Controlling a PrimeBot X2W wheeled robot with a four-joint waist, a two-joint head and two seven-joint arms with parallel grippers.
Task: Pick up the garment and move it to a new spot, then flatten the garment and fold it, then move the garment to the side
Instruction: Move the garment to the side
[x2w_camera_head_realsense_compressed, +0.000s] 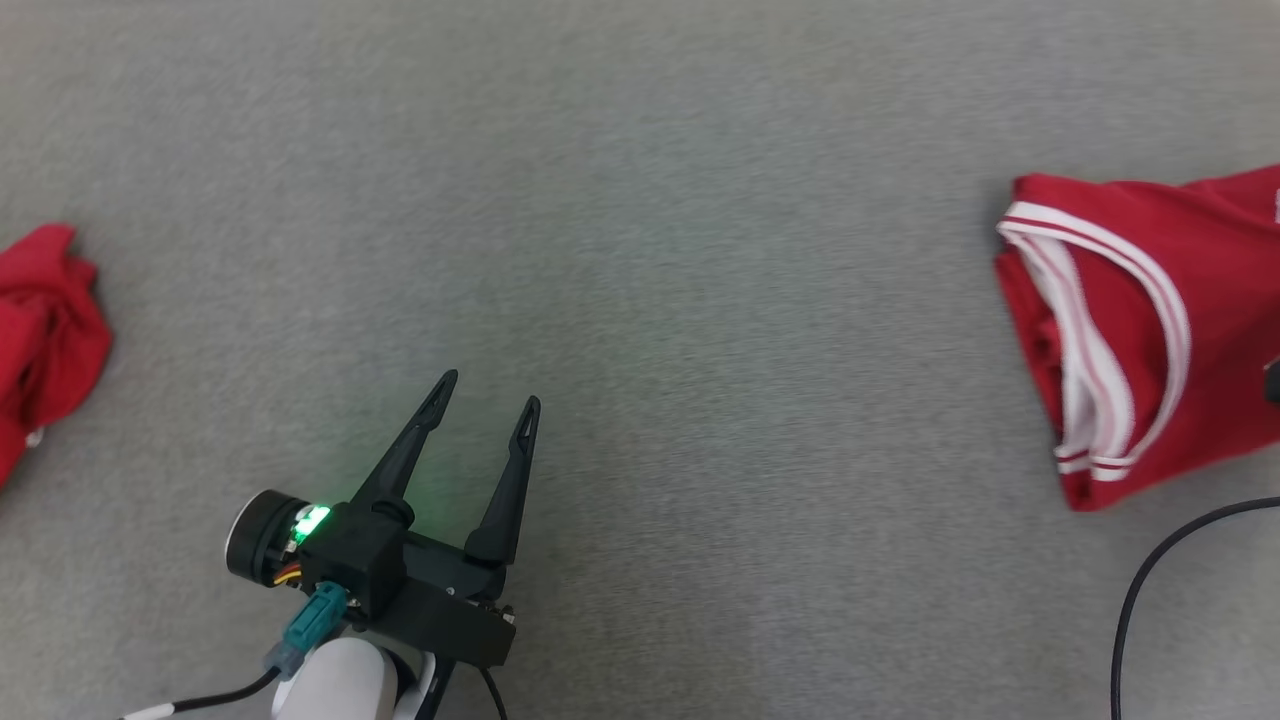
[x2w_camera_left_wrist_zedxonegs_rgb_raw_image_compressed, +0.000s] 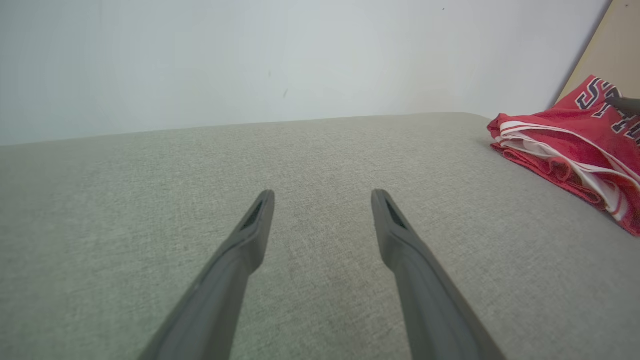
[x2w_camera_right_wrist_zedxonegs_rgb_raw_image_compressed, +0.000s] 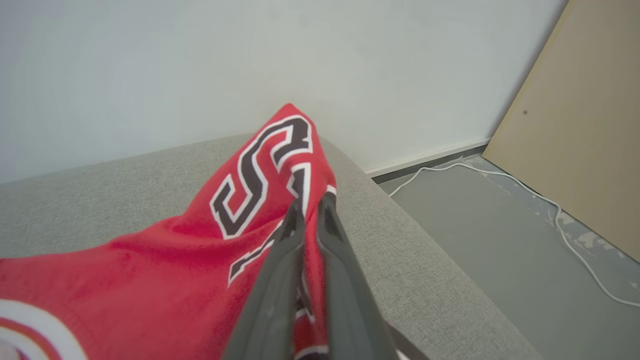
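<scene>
The red jersey (x2w_camera_head_realsense_compressed: 1130, 330) is a soft knit with white striped trim at its openings and black-and-white lettering. It lies folded in layers near the right edge of the grey cushion of coarse woven fabric (x2w_camera_head_realsense_compressed: 640, 200). The right tool (x2w_camera_right_wrist_zedxonegs_rgb_raw_image_compressed: 311, 207) is pressed together on it. Its two long dark fingers pinch a fold of the lettered cloth and draw it up into a small peak, while the rest of the jersey rests on the cushion. In the right wrist view the cushion's rounded edge runs just beside the jersey, with bare floor (x2w_camera_right_wrist_zedxonegs_rgb_raw_image_compressed: 475, 240) beyond.

The left tool (x2w_camera_head_realsense_compressed: 489, 389) hangs over the near middle of the cushion, spread wide and holding nothing. The jersey lies well apart from it, off to its right, so the right arm is plainly the nearer one and has the grip. The visible folded edge, with its white bands, runs roughly from the near side toward the far side. A shift toward the right edge would therefore go across that axis, and I judge this to be the moving-aside step. The limp cloth will likely trail and could loosen its folds if dragged over the rough weave.

A crumpled red cloth (x2w_camera_head_realsense_compressed: 45, 330) sits at the left edge. A black cable (x2w_camera_head_realsense_compressed: 1150, 580) curves near the front right.
</scene>
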